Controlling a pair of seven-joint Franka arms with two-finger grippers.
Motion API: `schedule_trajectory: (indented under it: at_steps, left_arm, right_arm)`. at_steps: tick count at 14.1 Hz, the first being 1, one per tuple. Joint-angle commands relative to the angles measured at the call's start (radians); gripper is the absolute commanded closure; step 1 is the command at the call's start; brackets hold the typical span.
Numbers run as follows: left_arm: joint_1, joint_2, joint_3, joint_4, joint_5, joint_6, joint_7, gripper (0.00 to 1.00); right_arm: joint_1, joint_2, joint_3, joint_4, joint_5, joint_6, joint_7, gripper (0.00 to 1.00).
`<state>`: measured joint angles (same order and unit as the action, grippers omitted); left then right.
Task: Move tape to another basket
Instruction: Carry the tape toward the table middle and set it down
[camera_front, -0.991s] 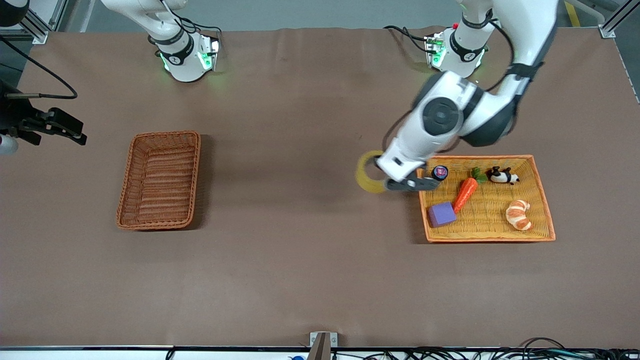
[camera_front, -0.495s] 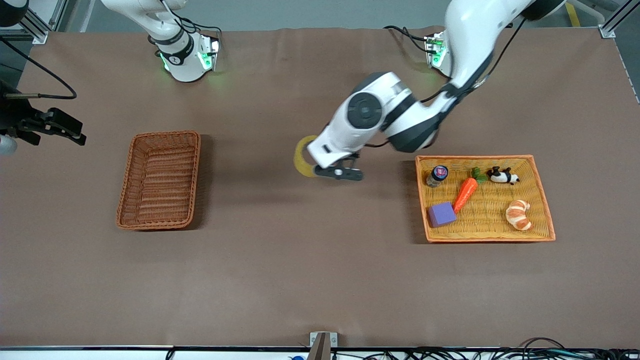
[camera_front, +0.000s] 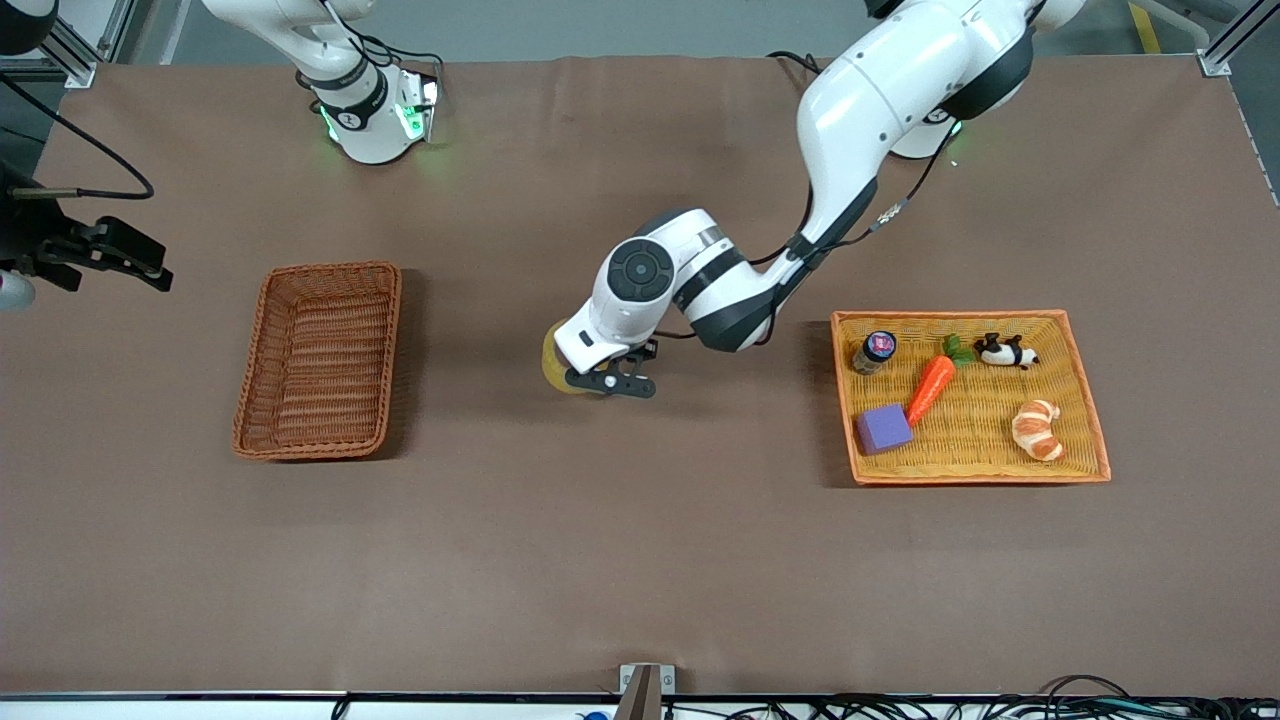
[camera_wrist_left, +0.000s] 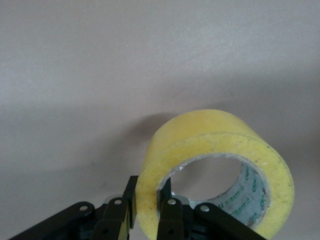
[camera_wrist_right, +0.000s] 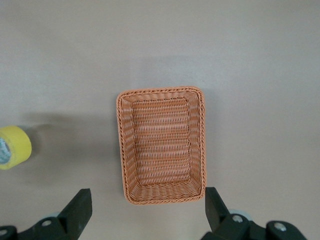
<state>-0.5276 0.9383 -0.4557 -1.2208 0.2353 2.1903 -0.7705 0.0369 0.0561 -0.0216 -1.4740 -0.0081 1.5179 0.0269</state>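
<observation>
yellowish tape pinched, left gripper

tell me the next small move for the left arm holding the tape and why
Probably set it down on the table. The left claw is shut on the tape over bare table, between the yellow tray and the empty basket, so it should release soon. The right claw waits open above that basket.
</observation>
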Motion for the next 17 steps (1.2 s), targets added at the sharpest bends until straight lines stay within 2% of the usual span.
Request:
schedule_trajectory:
  at_steps: [1,4,5,6,8,9,12,14,17]
  left_arm:
    - [-0.073,0.039,0.064,0.069,0.016,0.025,0.011,0.85]
    - [-0.074,0.042,0.068,0.060,0.001,0.063,0.002,0.76]
    - [-0.065,0.039,0.065,0.046,-0.035,0.059,0.008,0.74]
    - [-0.068,0.042,0.066,0.046,-0.050,0.060,0.011,0.68]
    - [-0.064,0.043,0.066,0.044,-0.056,0.065,0.017,0.39]
    - [-0.063,0.037,0.066,0.043,-0.059,0.065,0.014,0.32]
    - [-0.043,0.004,0.069,0.038,-0.086,0.051,0.011,0.18]
    - [-0.032,-0.067,0.074,0.026,-0.080,-0.041,0.017,0.00]
    - [0.034,-0.172,0.066,0.017,-0.086,-0.252,0.106,0.00]
  right_arm:
    - [-0.002,0.002,0.003,-0.003,-0.006,-0.001,-0.010,0.00]
    - [0.001,0.002,0.003,-0.003,-0.006,0.001,-0.010,0.00]
    - [0.001,0.002,0.003,-0.003,-0.006,0.002,-0.009,0.00]
    - [0.001,0.002,0.003,-0.003,-0.006,0.002,-0.009,0.00]
    - [0.001,0.002,0.003,-0.003,-0.006,0.002,-0.009,0.00]
    - [0.001,0.002,0.003,-0.003,-0.006,0.002,-0.009,0.00]
    - [0.004,0.004,0.006,-0.003,-0.004,0.005,-0.007,0.00]
    - [0.015,0.010,0.020,-0.003,-0.003,0.010,-0.005,0.00]
    - [0.021,0.047,0.083,-0.011,0.005,0.062,0.007,0.00]
